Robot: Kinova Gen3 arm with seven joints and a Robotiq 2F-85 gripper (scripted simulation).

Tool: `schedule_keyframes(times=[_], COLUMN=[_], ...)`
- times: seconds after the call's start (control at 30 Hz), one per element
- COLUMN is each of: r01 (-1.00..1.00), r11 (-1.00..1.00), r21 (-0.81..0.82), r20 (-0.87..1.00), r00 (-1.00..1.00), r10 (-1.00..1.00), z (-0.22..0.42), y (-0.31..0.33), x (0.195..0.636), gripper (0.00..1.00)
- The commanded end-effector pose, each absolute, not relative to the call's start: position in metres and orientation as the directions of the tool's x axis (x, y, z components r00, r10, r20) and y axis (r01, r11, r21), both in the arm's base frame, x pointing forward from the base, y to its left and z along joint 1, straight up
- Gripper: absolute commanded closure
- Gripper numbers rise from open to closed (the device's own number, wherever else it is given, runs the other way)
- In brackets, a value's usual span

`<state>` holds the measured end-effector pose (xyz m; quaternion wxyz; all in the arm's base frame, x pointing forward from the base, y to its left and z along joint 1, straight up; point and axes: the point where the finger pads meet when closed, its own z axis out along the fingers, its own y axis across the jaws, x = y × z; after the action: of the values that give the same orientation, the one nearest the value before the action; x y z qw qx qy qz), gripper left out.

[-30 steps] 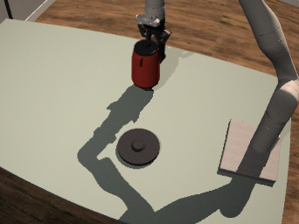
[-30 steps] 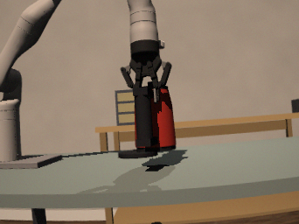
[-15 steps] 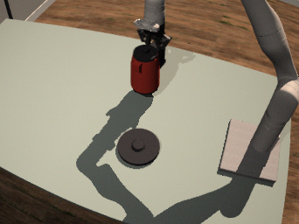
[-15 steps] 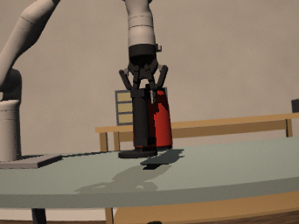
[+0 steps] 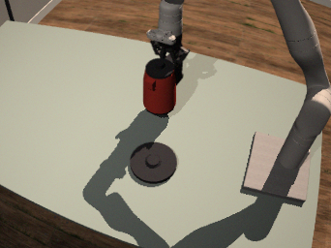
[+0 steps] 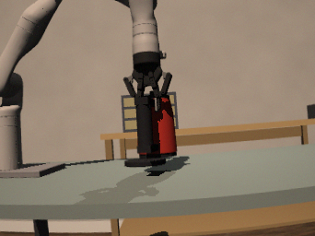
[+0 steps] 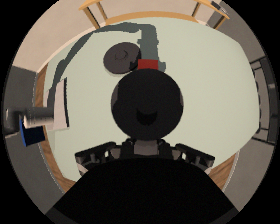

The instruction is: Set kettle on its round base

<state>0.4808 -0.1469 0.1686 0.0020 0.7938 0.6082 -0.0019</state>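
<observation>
On the pale green bench (image 5: 58, 104), the arm (image 5: 305, 70) held the red kettle (image 5: 159, 91) upright, well apart from the round base (image 5: 153, 163) lying flat, stud (image 5: 154, 160) up, the claw (image 6: 148, 95) clamped from above on its black handle bar (image 6: 144, 131), probably for a level carry.

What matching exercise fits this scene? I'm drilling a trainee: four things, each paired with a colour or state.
Things:
1. kettle
2. round base
3. gripper
4. arm's base plate

States:
A. light grey slab at the table's edge
B. fingers shut on the black handle
C. red body, black lid
D. dark disk with its stud up, nothing on it

Pairs: 1-C, 2-D, 3-B, 4-A
</observation>
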Motion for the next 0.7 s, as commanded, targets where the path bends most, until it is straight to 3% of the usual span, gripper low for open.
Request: schedule_keyframes(times=[0.0, 0.67], r01=[0.969, 0.969], r11=[-0.247, -0.247], r21=[0.006, 0.006], r20=[-0.005, -0.005], r00=[0.247, 0.247], r10=[0.969, 0.969], z=[0.172, 0.172], y=[-0.132, -0.068], x=[0.480, 0.467], gripper=[1.00, 1.00])
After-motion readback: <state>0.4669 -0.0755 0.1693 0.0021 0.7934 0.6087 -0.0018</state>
